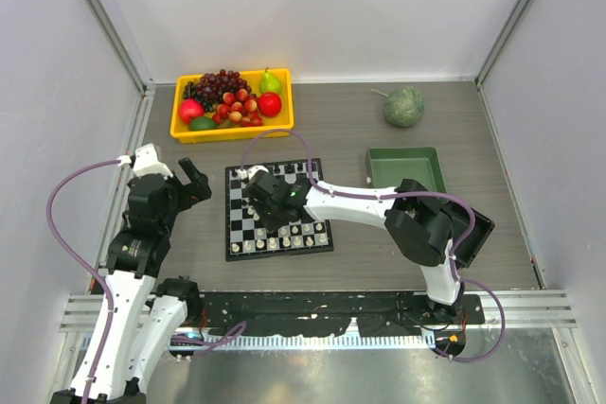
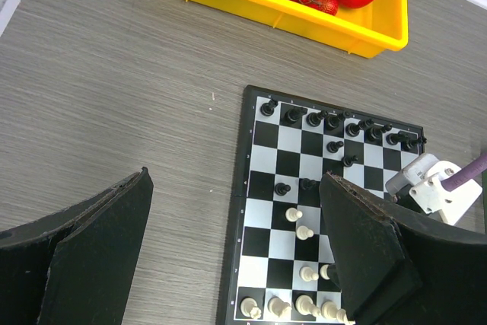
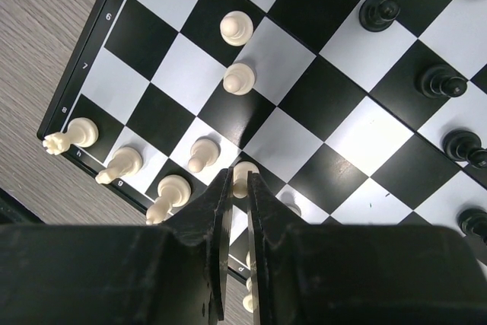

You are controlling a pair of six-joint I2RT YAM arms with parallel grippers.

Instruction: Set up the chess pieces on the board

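My R gripper [image 3: 240, 182] is pinched on a white pawn [image 3: 245, 168], prob. to re-seat it on the board [image 3: 365, 131]. L gripper [image 2: 236, 188] gapes wide, parked aside.

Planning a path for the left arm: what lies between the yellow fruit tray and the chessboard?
Only bare table lies between the yellow fruit tray and the chessboard, clearest in the left wrist view.
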